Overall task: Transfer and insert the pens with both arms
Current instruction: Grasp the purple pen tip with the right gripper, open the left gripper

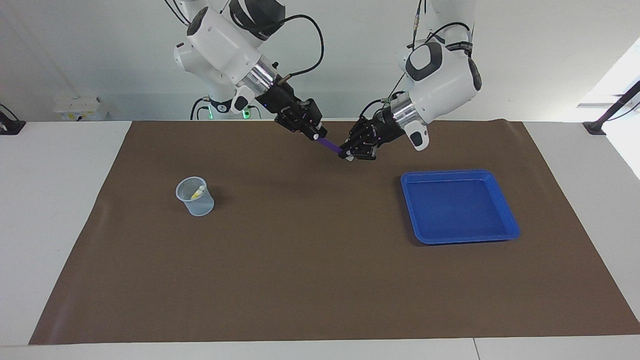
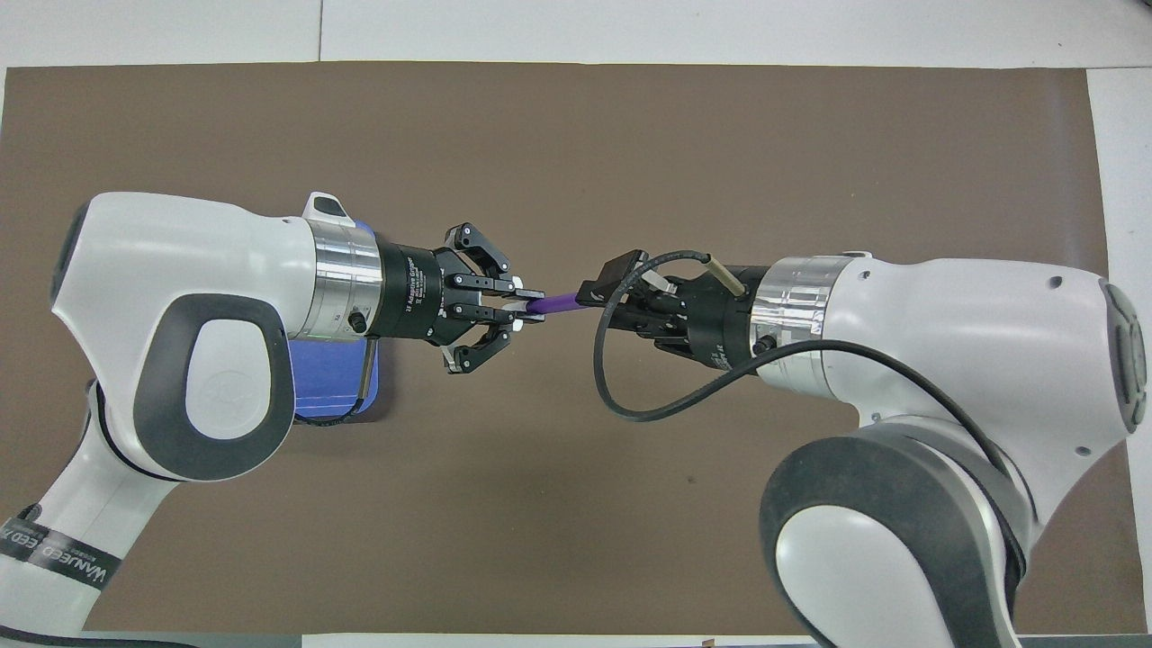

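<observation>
Purple pen point(image 1: 330, 145) showing a whitish end. Yellow pen point(image 1: 197, 191), also pale-tipped, sitting in a clear, faintly bluish cup point(image 1: 195, 196). Tray point(image 1: 458, 206) showing solid bright blue. Mat point(image 1: 320, 280) showing plain brown, no pattern, over a white bench point(image 1: 55, 200). Both arms appearing white with grey patches and silver wrist rings; left pincer point(image 1: 346, 155) and right pincer point(image 1: 316, 134) both black.
</observation>
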`<state>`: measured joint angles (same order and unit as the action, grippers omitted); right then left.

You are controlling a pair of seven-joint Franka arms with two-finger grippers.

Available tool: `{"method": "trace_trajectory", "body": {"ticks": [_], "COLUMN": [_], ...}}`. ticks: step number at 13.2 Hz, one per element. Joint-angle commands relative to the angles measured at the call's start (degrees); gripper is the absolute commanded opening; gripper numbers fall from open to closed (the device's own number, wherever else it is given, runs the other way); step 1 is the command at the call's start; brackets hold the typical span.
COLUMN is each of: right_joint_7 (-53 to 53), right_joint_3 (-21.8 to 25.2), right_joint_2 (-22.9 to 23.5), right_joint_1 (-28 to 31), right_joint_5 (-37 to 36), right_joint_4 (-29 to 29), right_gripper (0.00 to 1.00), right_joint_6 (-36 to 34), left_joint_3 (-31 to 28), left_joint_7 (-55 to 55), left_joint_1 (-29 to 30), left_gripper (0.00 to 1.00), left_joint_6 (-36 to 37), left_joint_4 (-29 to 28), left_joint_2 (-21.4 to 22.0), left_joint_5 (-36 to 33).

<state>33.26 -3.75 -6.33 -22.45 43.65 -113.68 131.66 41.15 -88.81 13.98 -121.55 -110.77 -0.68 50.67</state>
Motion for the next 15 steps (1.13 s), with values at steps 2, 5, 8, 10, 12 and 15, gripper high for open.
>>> {"method": "trace_trajectory", "body": {"ticks": [2, 5, 8, 10, 12, 15], "right_joint_7": [0.05, 0.05, 0.05, 0.05, 0.14, 0.40], "right_joint_3": [-0.03, -0.03, -0.03, -0.03, -0.03, -0.03], "right_joint_2": [0.80, 1.49, 1.68, 1.68, 1.67, 1.59], "right_joint_1": [-0.14, -0.14, -0.14, -0.23, -0.23, -0.49], "right_joint_5": [1.35, 1.35, 1.35, 1.35, 1.35, 1.26], "right_joint_4": [1.01, 1.18, 1.18, 1.18, 1.18, 1.27], "right_gripper": [0.40, 0.40, 0.40, 0.39, 0.35, 0.38], "right_joint_6": [1.05, 2.63, 2.99, 2.99, 2.90, 2.90], "left_joint_3": [-0.28, -0.28, -0.28, -0.37, -0.28, -0.28], "left_joint_7": [0.22, 0.22, 0.30, 0.31, 0.31, 0.31], "left_joint_1": [0.17, 0.26, 0.44, 0.44, 0.44, 0.52], "left_gripper": [0.00, 0.00, 0.00, 0.00, 0.00, 0.00], "left_joint_6": [-0.71, -0.79, -0.80, -1.06, -1.06, -1.15], "left_joint_4": [-1.99, -1.99, -1.99, -1.99, -1.99, -1.99], "left_joint_2": [2.26, 2.26, 2.26, 2.26, 2.26, 2.26], "left_joint_5": [1.63, 1.72, 2.33, 2.42, 2.51, 2.77]}}
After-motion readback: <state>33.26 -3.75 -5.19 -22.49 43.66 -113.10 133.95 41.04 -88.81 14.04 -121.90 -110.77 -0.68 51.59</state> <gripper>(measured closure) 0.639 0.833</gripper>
